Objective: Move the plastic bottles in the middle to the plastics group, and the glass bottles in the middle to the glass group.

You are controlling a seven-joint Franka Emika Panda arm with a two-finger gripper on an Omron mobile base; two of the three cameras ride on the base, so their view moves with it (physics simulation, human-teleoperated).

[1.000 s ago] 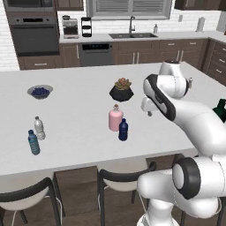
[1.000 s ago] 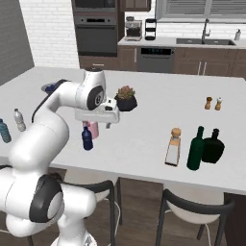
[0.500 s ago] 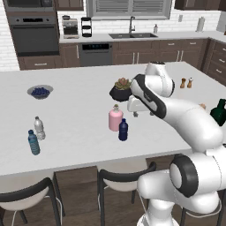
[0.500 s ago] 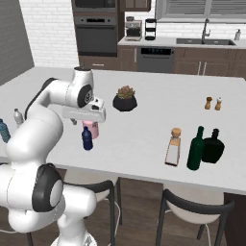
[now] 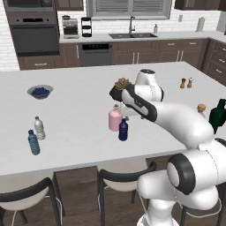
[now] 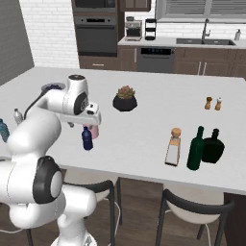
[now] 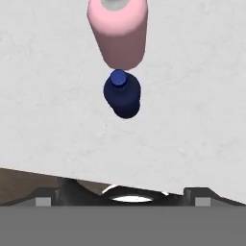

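The arm has swung left across the worktop (image 5: 79, 110) and now hangs over the navy bottle (image 5: 123, 129), which stands just beside the pink bottle (image 5: 115, 120). Fingers spread wide, empty; a descent looks next.

A navy bottle (image 7: 122, 95) and pale-pink bottle (image 7: 117, 31) on a white, faintly mottled counter (image 7: 53, 96); dark green bottle (image 6: 195, 149) far right.

Potted plant (image 6: 125, 98), shakers (image 6: 213, 103), maybe berry bowl (image 5: 40, 92).
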